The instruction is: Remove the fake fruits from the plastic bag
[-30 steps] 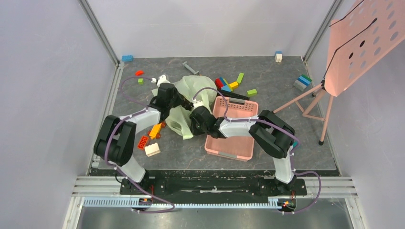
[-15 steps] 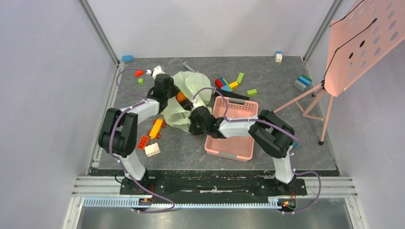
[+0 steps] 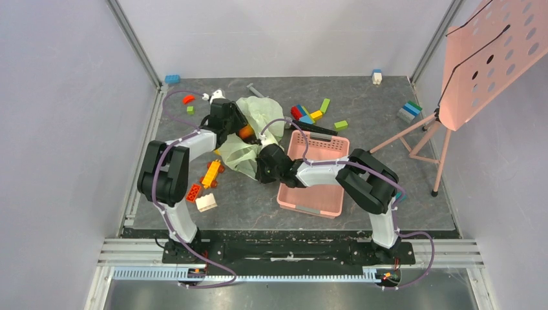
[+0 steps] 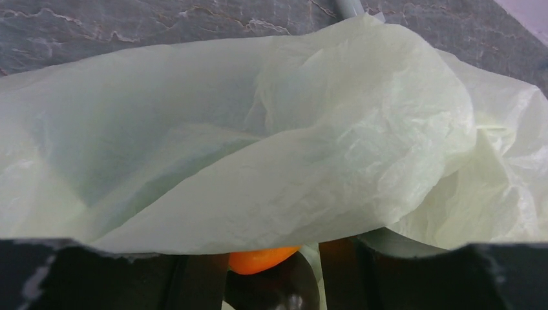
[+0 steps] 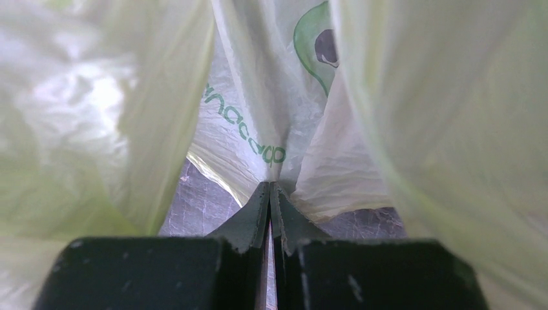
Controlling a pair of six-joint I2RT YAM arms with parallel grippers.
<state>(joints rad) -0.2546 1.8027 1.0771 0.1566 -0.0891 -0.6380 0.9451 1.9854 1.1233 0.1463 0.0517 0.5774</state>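
The pale green plastic bag (image 3: 253, 124) lies crumpled at the table's middle left and fills the left wrist view (image 4: 271, 129). My left gripper (image 3: 236, 128) is at its left edge, jaws apart. Part of an orange fake fruit (image 4: 260, 259) shows between the fingers under the bag's rim, clear of the right finger; it shows from above too (image 3: 245, 134). Something dark and shiny lies just below it; I cannot tell what. My right gripper (image 5: 270, 192) is shut on a fold of the bag at its near edge (image 3: 262, 166). Other fruits are hidden.
A pink perforated basket (image 3: 311, 197) stands right of the bag, under the right arm. Toy blocks lie near the left arm (image 3: 208, 175) and behind the basket (image 3: 309, 113). A pink perforated board on a tripod (image 3: 455, 84) stands at the right.
My left gripper moved back to the bag's edge and its jaws parted. An orange fruit came into view at the bag's opening. The right gripper kept its hold.
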